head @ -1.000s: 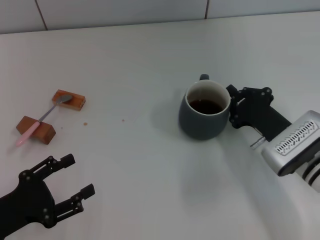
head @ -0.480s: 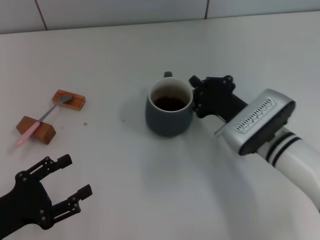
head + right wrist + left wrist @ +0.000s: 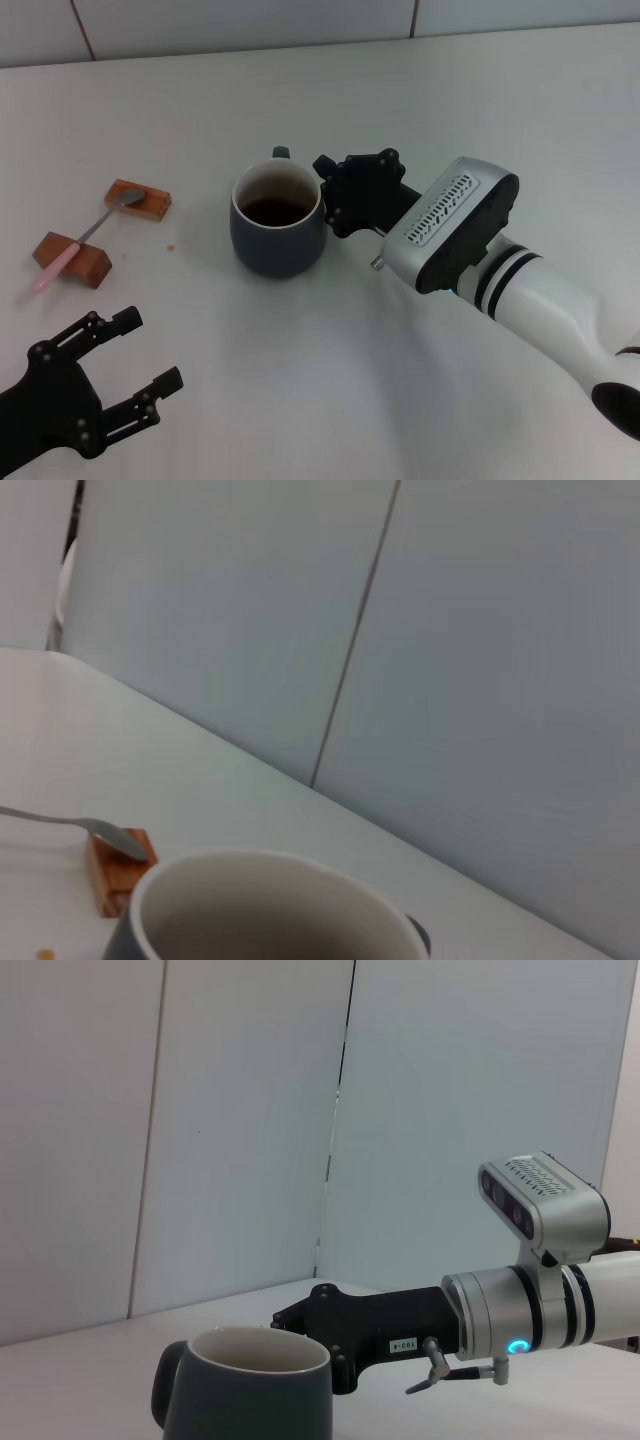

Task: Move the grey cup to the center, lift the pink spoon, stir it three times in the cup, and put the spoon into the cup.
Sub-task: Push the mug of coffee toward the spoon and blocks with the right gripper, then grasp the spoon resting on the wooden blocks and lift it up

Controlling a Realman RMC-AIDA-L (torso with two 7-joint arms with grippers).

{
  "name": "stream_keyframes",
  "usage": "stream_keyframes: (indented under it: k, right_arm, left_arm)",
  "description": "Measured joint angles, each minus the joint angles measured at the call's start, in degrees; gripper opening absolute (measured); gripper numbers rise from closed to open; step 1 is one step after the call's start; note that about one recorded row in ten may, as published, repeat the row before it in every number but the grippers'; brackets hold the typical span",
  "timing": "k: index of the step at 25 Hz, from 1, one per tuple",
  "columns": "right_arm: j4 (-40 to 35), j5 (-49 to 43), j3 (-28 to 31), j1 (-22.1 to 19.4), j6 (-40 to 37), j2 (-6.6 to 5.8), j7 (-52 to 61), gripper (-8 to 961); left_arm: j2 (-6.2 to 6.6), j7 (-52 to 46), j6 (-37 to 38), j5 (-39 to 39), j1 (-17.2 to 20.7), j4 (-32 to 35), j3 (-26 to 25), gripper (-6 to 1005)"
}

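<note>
The grey cup (image 3: 278,228), holding dark liquid, stands near the middle of the white table (image 3: 330,390), its handle turned to the far side. My right gripper (image 3: 330,197) rests against the cup's right side with its fingers shut. The left wrist view shows the cup (image 3: 245,1390) with the right gripper (image 3: 310,1335) behind it. The pink spoon (image 3: 85,235) lies at the far left across two wooden blocks, bowl on the farther one. The right wrist view looks over the cup's rim (image 3: 270,900) to the spoon (image 3: 60,822). My left gripper (image 3: 158,350) waits open at the near left.
Two brown wooden blocks (image 3: 138,199) (image 3: 72,259) hold the spoon off the table. A few small crumbs (image 3: 172,247) lie between the blocks and the cup. A tiled wall (image 3: 300,20) runs along the table's far edge.
The right gripper has pushed the cup leftward from the right side to the table's middle. The left gripper and spoon have stayed put.
</note>
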Motion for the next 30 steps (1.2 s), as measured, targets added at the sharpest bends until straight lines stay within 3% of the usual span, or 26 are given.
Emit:
stream_keyframes:
  k: [4, 8, 13, 17, 22, 26, 30]
  right_arm:
    - [-0.1, -0.1, 1.2, -1.5, -1.3, -0.02, 0.0, 12]
    - [-1.1, 0.1, 6.2, -7.5, -9.1, -0.66, 1.3, 13]
    - [-8.4, -5.2, 7.3, -18.2, -31.5, -1.75, 14.7, 15]
    - [-21.9, -14.5, 7.2, -23.4, -49.5, -1.19, 30.6, 16]
    - [-38.7, -26.7, 7.2, -25.0, -61.9, -1.19, 47.0, 17]
    - [-46.2, -34.7, 5.7, -24.5, -64.1, -1.34, 52.8, 18]
    - [-49.3, -38.3, 0.5, -24.1, -63.2, -1.07, 53.2, 19]
  left_arm:
    - [-0.02, 0.0, 0.0, 0.0, 0.0, 0.0, 0.0, 802]
    - [-0.19, 0.1, 0.0, 0.0, -0.1, 0.2, 0.1, 801]
    - [-0.21, 0.1, -0.3, 0.0, -0.9, 0.0, -0.2, 801]
    - [-0.25, 0.0, -0.2, 0.0, -1.6, 0.0, -0.8, 800]
    - [-0.24, -0.4, -0.2, 0.2, -1.7, 0.2, -1.3, 800]
    - [-0.22, -0.5, -0.3, 0.4, -1.9, 0.3, -1.2, 799]
    - [-0.22, -0.4, -0.4, 0.4, -1.9, -0.1, -1.2, 799]
